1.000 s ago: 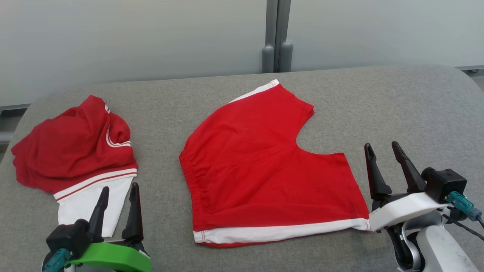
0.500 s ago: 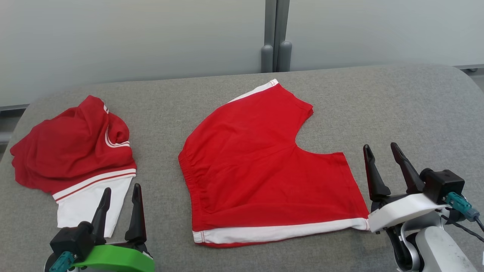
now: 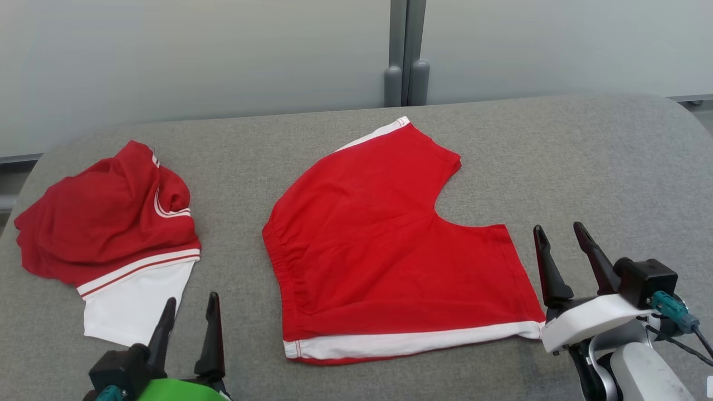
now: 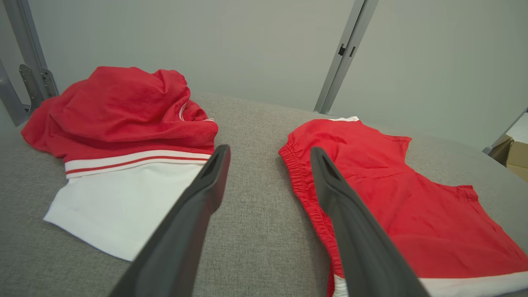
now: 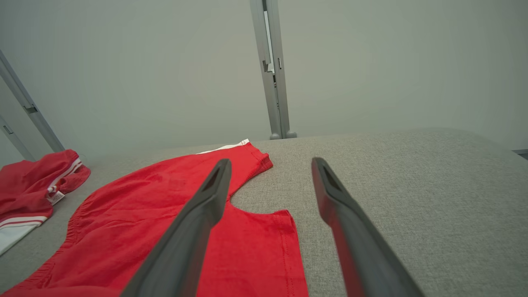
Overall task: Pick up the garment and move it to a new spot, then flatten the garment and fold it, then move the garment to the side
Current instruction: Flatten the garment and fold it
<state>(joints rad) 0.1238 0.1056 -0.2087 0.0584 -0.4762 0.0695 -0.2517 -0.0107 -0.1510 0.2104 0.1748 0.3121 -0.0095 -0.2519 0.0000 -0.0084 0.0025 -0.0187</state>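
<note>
Head view: a pale grey wall [image 3: 195,55] is seen across the far side, divided by a grey upright post [image 3: 406,55]. Below it, a desk [image 3: 585,167] covered in grey woven fabric, with rounded far corners, is seen carrying two garments.

The red shorts [image 3: 390,239] are laid flat near the middle of the desk. The gathered waistband is turned to the left, a white band runs along the near edge, and one leg reaches toward the far side, where a white stripe is edged in red stitching. No writing can be made out on them.

A crumpled garment [image 3: 106,223], red with white stripes and a white panel at its near end, is heaped at the left, well apart from the shorts, with bare desk between them.

The right end effector [image 3: 558,228] is held just beside the near right corner of the shorts, its fingers spread wide and nothing gripped. The left end effector [image 3: 191,302] is placed at the near left, by the white panel of the crumpled garment, equally wide apart and empty; in the left wrist view its fingers are seen framing the bare strip between the two garments.

A cardboard box [image 4: 513,152] is partly shown beyond the desk's right side in that view. A small white label [image 5: 55,197] is seen on the crumpled garment in the right wrist view; its print is too small to be read.
</note>
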